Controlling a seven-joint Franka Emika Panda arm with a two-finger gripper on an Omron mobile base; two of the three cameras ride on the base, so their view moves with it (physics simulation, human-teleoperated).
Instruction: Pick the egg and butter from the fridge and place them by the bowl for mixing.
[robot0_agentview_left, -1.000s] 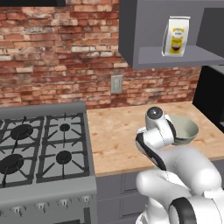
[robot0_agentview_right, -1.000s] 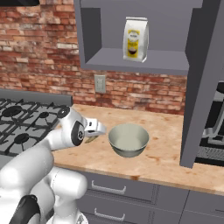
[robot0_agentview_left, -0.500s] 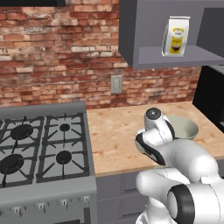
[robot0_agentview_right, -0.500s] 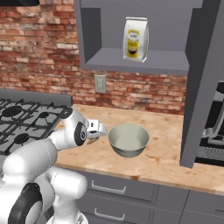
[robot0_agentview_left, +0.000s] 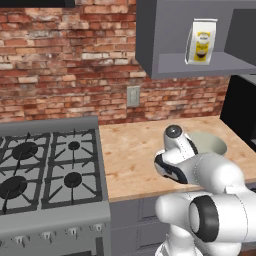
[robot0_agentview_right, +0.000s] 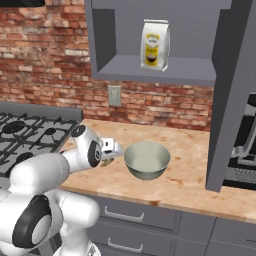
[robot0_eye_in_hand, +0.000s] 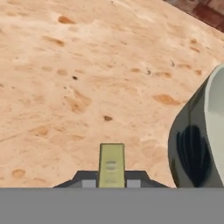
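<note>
Hand: the hand is closed narrowly on the butter, a pale-yellow stick clamped between its dark fingertips; it is seen just left of the bowl in the right base view, low over the table.
Butter: one stick is counted; it is held just beside the bowl's outer wall, and contact with the table cannot be told.
Bowl: one pale, round bowl is counted, standing upright on the table; nothing is seen inside it in the right base view.
Table: a light wooden surface on which the bowl stands.
Shelf: an open grey shelf is mounted on the brick wall above the bowl; one yellow-and-white bag stands upright on it.
Stove: one gas stove is set well left of the bowl; four burners are counted in the left base view.
Wall outlet: one plate is fixed to the brick behind and left of the bowl.
</note>
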